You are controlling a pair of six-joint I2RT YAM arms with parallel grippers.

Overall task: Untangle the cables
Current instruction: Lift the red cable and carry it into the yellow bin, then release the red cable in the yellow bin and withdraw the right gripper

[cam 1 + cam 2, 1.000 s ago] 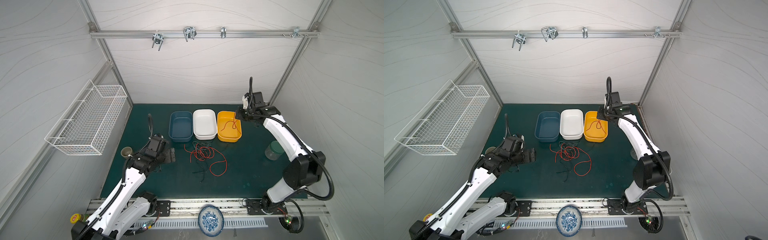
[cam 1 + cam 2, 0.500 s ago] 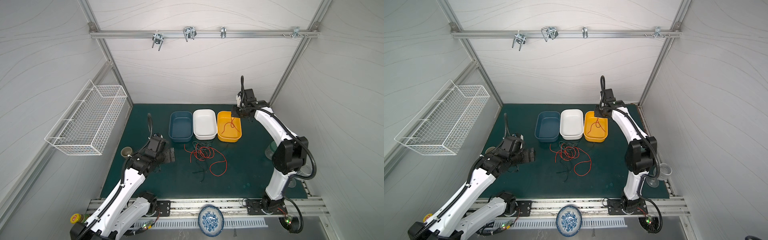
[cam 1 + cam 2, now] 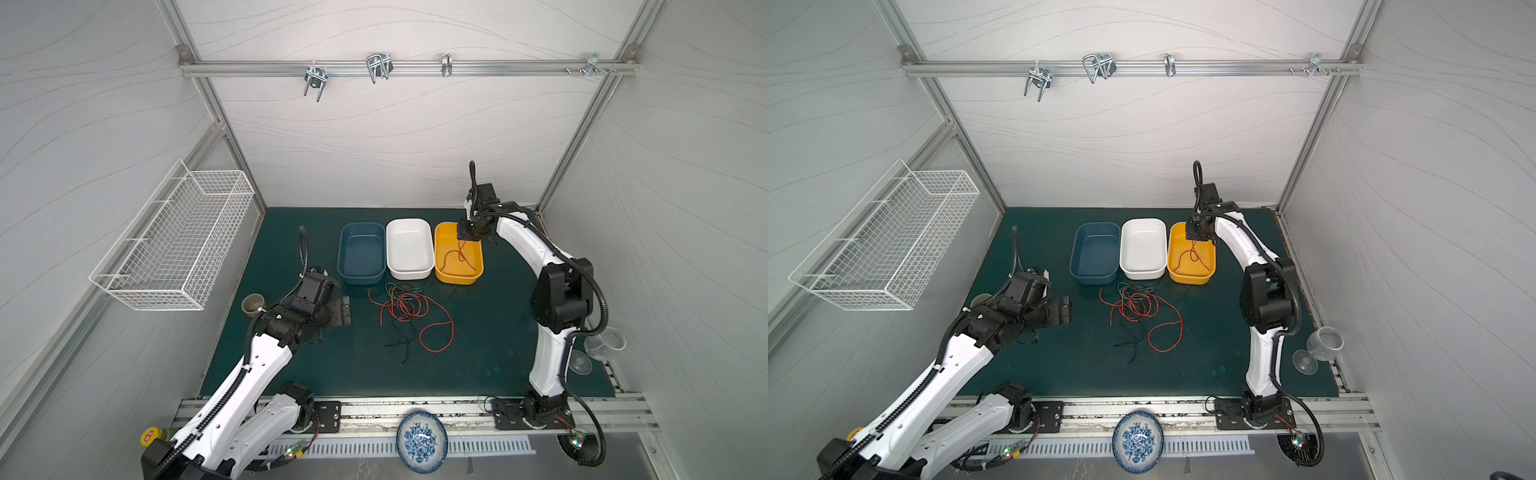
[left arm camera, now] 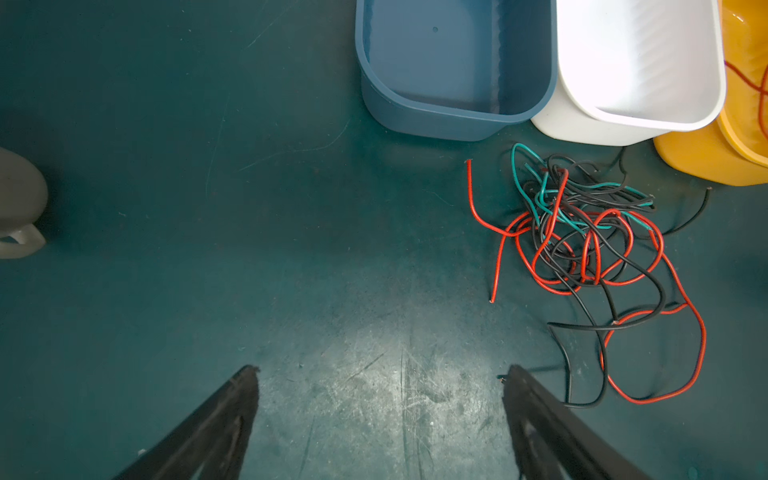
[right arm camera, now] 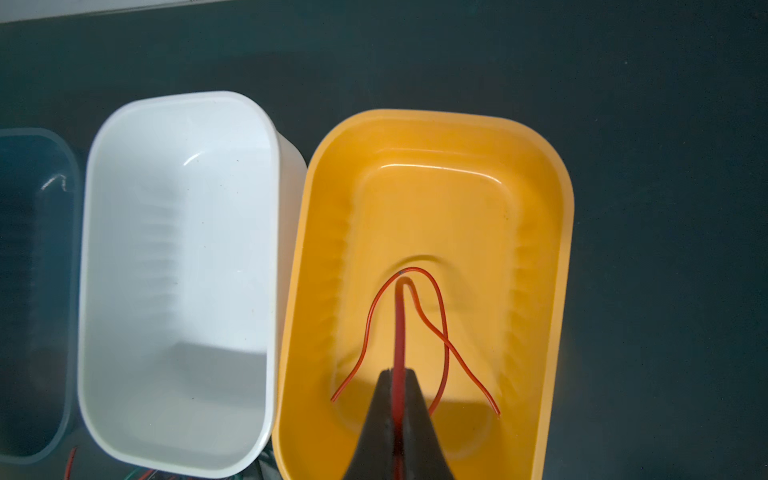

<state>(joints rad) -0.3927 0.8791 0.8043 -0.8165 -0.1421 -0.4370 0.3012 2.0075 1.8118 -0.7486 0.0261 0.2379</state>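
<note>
Right wrist view: one red cable (image 5: 400, 324) is dangling into the yellow tub (image 5: 436, 118), pinched in the clenched right hand (image 5: 398, 372), while the other cables (image 3: 405, 307) are lying tangled on the worktop (image 3: 353, 374) nearby, the left hand (image 4: 381, 370) hovering released beside them.

Dark green surface (image 3: 490, 365), scuffed toward the front. Along the back, side by side: blue tub (image 3: 360, 253), white tub (image 3: 409, 249), yellow tub (image 3: 457, 278). Just in front of them, tangled red, black and teal cables (image 3: 405, 307). Grey mug (image 3: 252, 304) near left edge. Clear stemmed glass (image 3: 1325, 343) at right edge, apparently tipped over.
</note>
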